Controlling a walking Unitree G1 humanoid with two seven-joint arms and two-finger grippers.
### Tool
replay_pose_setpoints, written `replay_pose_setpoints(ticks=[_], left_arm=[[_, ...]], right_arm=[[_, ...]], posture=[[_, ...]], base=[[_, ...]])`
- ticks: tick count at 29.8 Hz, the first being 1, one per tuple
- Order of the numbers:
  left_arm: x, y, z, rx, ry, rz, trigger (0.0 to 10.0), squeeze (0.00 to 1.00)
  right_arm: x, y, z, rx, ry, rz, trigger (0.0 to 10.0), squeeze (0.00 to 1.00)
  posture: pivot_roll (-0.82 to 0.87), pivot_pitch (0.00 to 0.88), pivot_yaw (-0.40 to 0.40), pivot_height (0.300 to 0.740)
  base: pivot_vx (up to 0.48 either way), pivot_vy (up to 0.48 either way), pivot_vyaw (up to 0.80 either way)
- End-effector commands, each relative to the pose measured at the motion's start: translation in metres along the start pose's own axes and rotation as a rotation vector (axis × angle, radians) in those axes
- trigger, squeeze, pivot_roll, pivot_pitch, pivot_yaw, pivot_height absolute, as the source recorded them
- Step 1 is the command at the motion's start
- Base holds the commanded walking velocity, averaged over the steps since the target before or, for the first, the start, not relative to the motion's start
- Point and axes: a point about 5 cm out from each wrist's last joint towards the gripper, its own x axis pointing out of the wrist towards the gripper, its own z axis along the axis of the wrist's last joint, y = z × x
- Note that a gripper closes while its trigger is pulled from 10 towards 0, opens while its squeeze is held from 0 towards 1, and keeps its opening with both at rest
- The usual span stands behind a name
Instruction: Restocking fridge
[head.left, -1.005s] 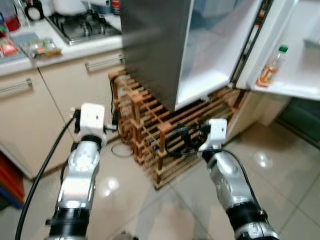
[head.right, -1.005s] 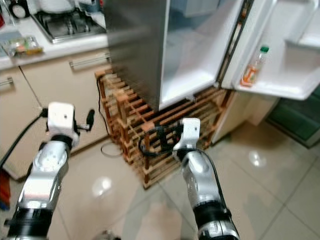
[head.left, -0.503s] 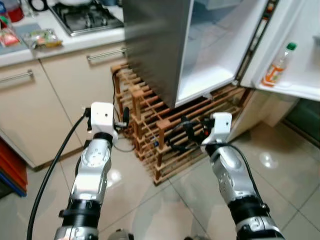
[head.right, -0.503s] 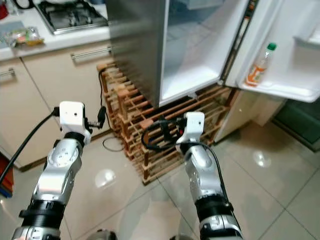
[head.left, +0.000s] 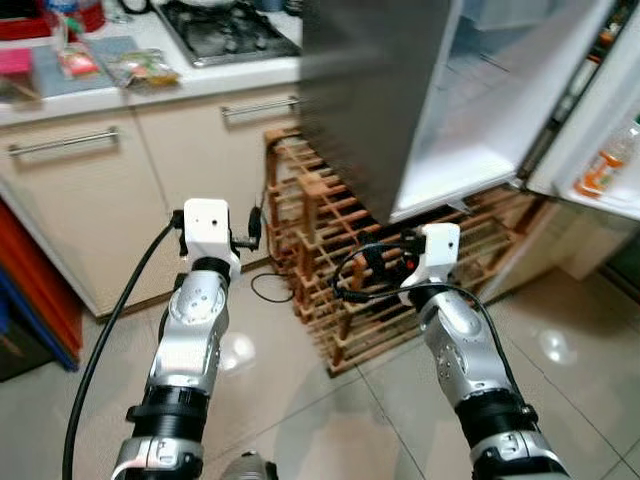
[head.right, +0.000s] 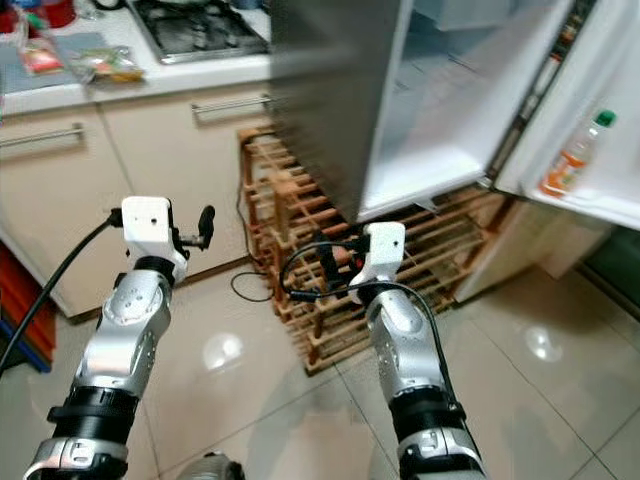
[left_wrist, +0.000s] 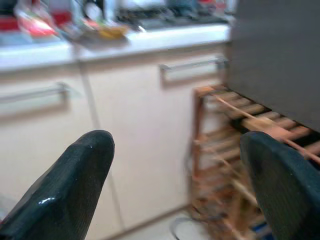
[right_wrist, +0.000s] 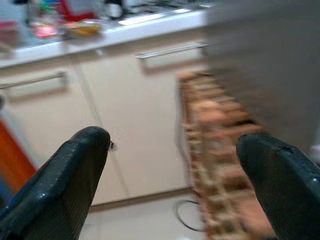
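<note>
The robot stands between the fridge (head.left: 370, 90) and the kitchen worktop (head.left: 150, 85), both arms raised in front of it and carrying nothing. This looks like the fetching step: the fridge door (head.right: 600, 110) hangs wide open, with one orange-labelled bottle (head.right: 572, 160) on its door shelf, and packets (head.left: 140, 68) wait on the worktop beside the hob (head.left: 235, 25). The left pincer (left_wrist: 175, 185) is released, fingers spread wide toward the cabinet fronts; the right pincer (right_wrist: 180, 185) is likewise spread and empty. Next it probably needs to face the worktop and reach up for a packet. A wooden rack (head.left: 340, 260) sits under the fridge, close to the right arm.
</note>
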Motion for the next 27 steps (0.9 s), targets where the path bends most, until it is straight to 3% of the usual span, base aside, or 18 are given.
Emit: replay_pose_setpoints(ticks=[1, 14, 18, 27], left_arm=[[0.003, -0.011, 0.006, 0.016, -0.027, -0.025, 10.0, 0.0], [-0.001, -0.015, 0.01, 0.032, -0.051, -0.041, 10.0, 0.0], [-0.003, -0.011, 0.01, 0.006, -0.047, 0.004, 10.0, 0.0], [-0.002, -0.001, 0.006, 0.032, -0.015, 0.057, 10.0, 0.0]], right_arm=[[-0.003, -0.011, 0.003, -0.003, -0.004, -0.033, 10.0, 0.0], [-0.005, -0.01, -0.003, 0.019, 0.007, -0.032, 10.0, 0.0], [-0.004, -0.009, -0.001, 0.015, 0.004, -0.027, 10.0, 0.0], [-0.001, -0.007, 0.0, 0.006, 0.007, -0.005, 10.0, 0.0]], posture=[[-0.06, 0.0, -0.02, 0.74], [-0.05, 0.0, -0.015, 0.74], [-0.05, 0.0, -0.018, 0.74], [-0.04, 0.0, -0.024, 0.74]], base=[[0.0, 0.0, 0.45], [0.0, 0.0, 0.45], [0.0, -0.467, 0.44], [0.0, -0.454, 0.44]])
